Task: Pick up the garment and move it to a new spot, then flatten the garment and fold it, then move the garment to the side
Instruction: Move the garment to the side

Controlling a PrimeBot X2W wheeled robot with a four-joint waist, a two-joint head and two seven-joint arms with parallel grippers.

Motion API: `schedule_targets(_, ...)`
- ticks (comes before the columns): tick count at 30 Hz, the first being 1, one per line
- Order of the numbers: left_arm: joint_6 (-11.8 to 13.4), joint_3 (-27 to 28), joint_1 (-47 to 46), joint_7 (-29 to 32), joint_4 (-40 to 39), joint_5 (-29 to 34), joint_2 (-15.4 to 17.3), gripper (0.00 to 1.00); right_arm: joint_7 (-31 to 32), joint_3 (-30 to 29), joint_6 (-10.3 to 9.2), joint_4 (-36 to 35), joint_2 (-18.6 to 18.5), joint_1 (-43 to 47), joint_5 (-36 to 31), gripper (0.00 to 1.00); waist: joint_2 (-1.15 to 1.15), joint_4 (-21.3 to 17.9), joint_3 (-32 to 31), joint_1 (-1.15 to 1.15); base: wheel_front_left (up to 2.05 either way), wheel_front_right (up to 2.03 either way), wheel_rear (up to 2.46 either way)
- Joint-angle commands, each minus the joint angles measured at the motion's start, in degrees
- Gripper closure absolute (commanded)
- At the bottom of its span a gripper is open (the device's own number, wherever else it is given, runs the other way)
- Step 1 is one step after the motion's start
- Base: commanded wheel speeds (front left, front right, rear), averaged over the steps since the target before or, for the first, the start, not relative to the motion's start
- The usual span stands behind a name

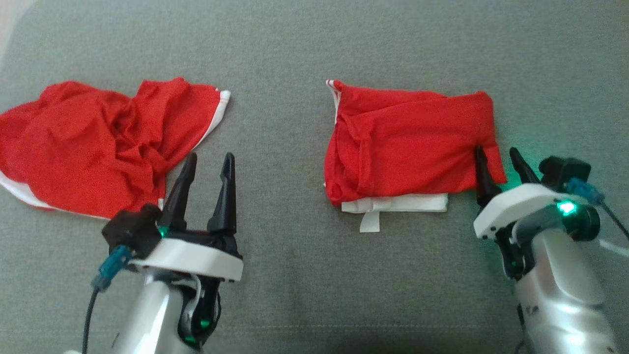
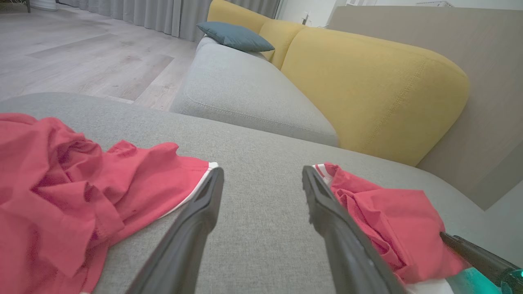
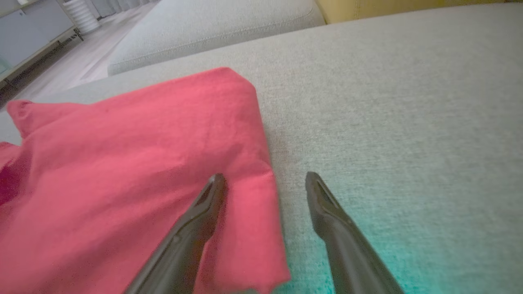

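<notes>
On the grey seat (image 1: 295,255), right of centre: the folded garment (image 1: 408,142) lies as a red rectangle, with a white layer (image 1: 393,202) and a small tag showing from under its near edge.
Stage, as I judge it: folding looks done; moving it to the side seems to be what is left.
Right gripper (image 1: 496,150): jaws spread wide and empty, at the garment's near right corner; in its wrist view one finger (image 3: 204,212) lies over red cloth and the other over bare upholstery.
Left gripper (image 1: 210,156): spread wide, holding nothing, over bare seat.
Risk, one-corner pinch: a grab at that corner may take only the top layer, so the fold would peel open when lifted.
Risk, dragging: sliding it across the coarse fabric could bunch the layers or leave the white layer behind.
Risk, wrong cloth: a crumpled garment (image 1: 98,142), also red, lies just beside the left gripper's fingers and could be snagged.
In the way: the crumpled garment takes up the left side; the right side is bare.
Beyond: yellow back cushions (image 2: 367,81), a blue pillow (image 2: 235,36) and wooden floor (image 2: 81,53).
</notes>
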Motion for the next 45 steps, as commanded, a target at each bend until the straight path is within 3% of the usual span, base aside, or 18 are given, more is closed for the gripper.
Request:
schedule_targets(1,0.1,1.3,-3.1,-0.3,-2.2,0.6,0.4,0.00,0.6,0.9,0.19,-0.1,-0.1,-2.8,0.2,0.00,0.00,0.7,1.4,0.00,0.00,0.00,0.00)
schedule_targets(9,0.3,1.3,-4.8,-0.3,-2.3,0.6,0.4,0.00,1.7,2.0,0.19,5.4,-0.1,-6.2,1.7,0.00,0.00,1.1,3.5,0.00,0.00,0.00,0.00)
schedule_targets(11,0.4,1.4,-5.1,-0.3,-2.2,0.5,0.4,0.00,1.5,2.4,0.19,6.1,-0.1,-6.7,2.1,1.00,0.00,0.9,3.8,0.00,0.00,0.00,0.00)
schedule_targets(18,0.4,1.8,-5.6,-0.3,-2.2,0.8,0.4,0.00,-1.8,1.2,0.19,6.2,-1.1,-8.3,-1.1,1.00,0.00,-0.8,3.7,0.00,0.00,0.00,0.00)
schedule_targets(35,-0.1,2.2,-6.5,-0.3,-2.5,1.3,0.4,0.00,-2.9,-6.9,0.19,3.5,-17.6,-13.5,-9.9,1.00,0.00,-2.6,4.6,0.00,0.00,0.00,0.00)
schedule_targets(45,-0.1,2.4,-6.9,-0.3,-2.7,0.9,0.4,0.00,-3.4,-9.0,0.19,1.9,-21.4,-15.6,-12.3,1.00,0.00,-2.2,5.5,0.00,0.00,0.00,0.00)
